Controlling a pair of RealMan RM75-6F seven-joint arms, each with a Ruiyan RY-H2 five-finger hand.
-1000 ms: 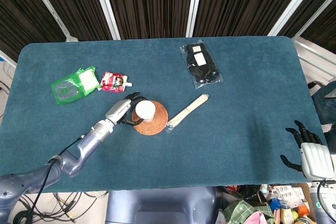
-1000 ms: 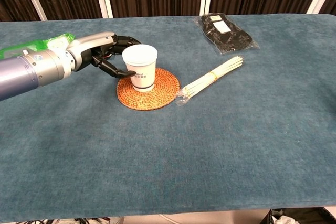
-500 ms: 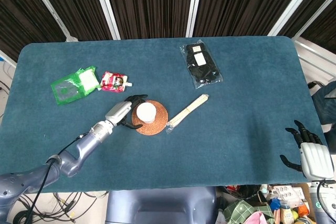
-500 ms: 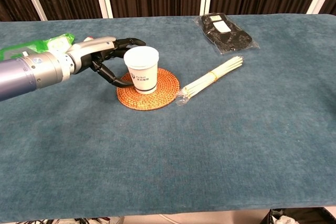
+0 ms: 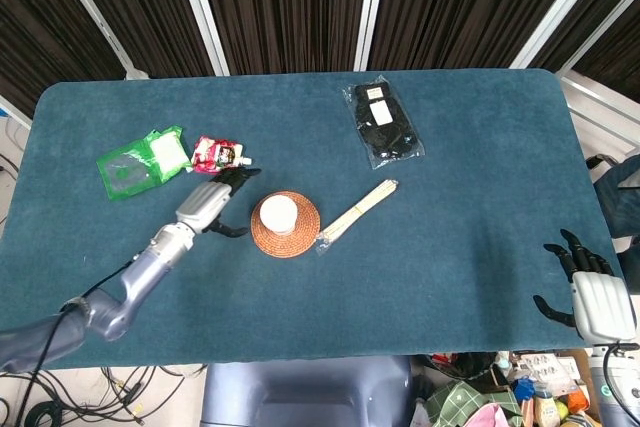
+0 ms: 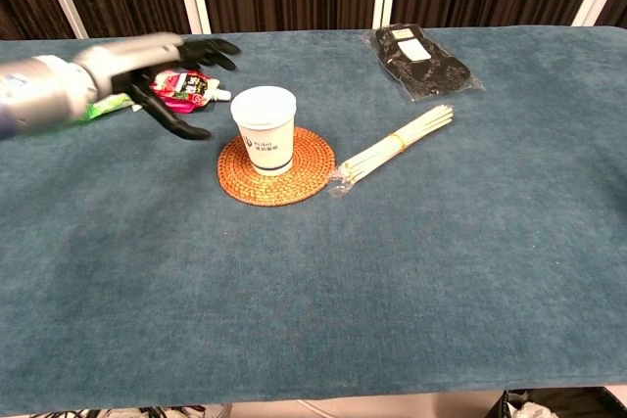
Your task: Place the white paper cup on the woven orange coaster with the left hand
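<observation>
The white paper cup [image 5: 277, 213] [image 6: 265, 129] stands upright on the woven orange coaster [image 5: 300, 238] [image 6: 299, 181], near the coaster's middle. My left hand [image 5: 210, 204] [image 6: 162, 75] hovers to the left of the cup, apart from it, fingers spread and holding nothing. My right hand [image 5: 590, 292] rests at the table's near right corner, fingers apart and empty; it shows only in the head view.
A red snack pouch [image 5: 218, 154] [image 6: 182, 88] and a green packet [image 5: 140, 160] lie behind the left hand. A bundle of chopsticks [image 5: 357, 209] [image 6: 394, 149] lies right of the coaster. A black packaged item [image 5: 384, 124] [image 6: 422, 61] sits at the back.
My left hand let go of the cup, which settled on the coaster, then drew back to the left and rose, fingers spreading. The right hand has not moved.
</observation>
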